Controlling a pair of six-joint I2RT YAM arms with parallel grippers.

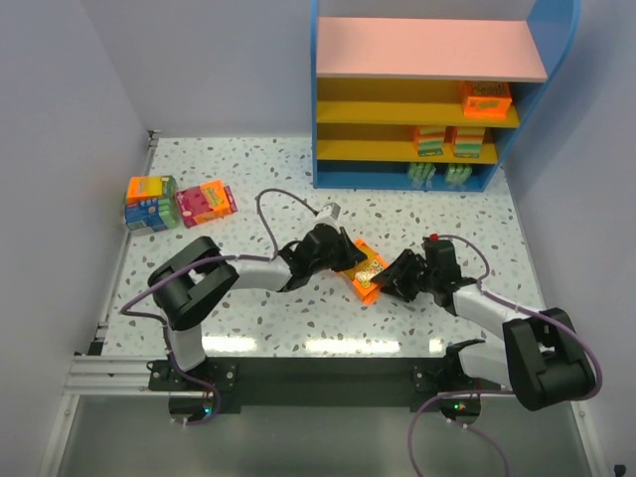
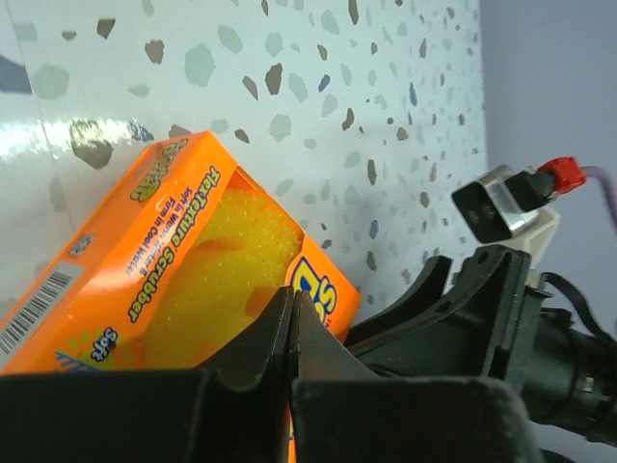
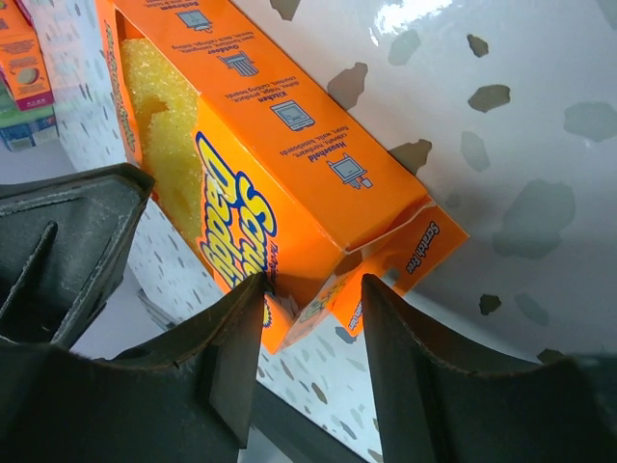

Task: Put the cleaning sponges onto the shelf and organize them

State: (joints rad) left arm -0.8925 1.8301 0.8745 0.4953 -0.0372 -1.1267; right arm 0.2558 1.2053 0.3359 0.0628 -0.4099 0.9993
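Observation:
An orange sponge pack [image 1: 367, 270] with a yellow sponge showing through its window lies between my two grippers at the middle of the table. My left gripper [image 1: 348, 255] is shut, its fingers in front of the pack in the left wrist view [image 2: 291, 313]. My right gripper [image 1: 392, 282] is open, with the pack's lower corner [image 3: 289, 174] between its fingers [image 3: 313, 285]. The blue-framed shelf [image 1: 427, 50] stands at the back. It holds an orange pack [image 1: 485, 97] on the upper tier and two packs [image 1: 449, 141] on the middle tier.
A stack of packs [image 1: 150, 202] and a magenta pack [image 1: 206, 203] lie at the table's left; they also show in the right wrist view [image 3: 24, 77]. Green sponges [image 1: 439, 176] sit on the shelf's bottom tier. Purple cables loop over both arms.

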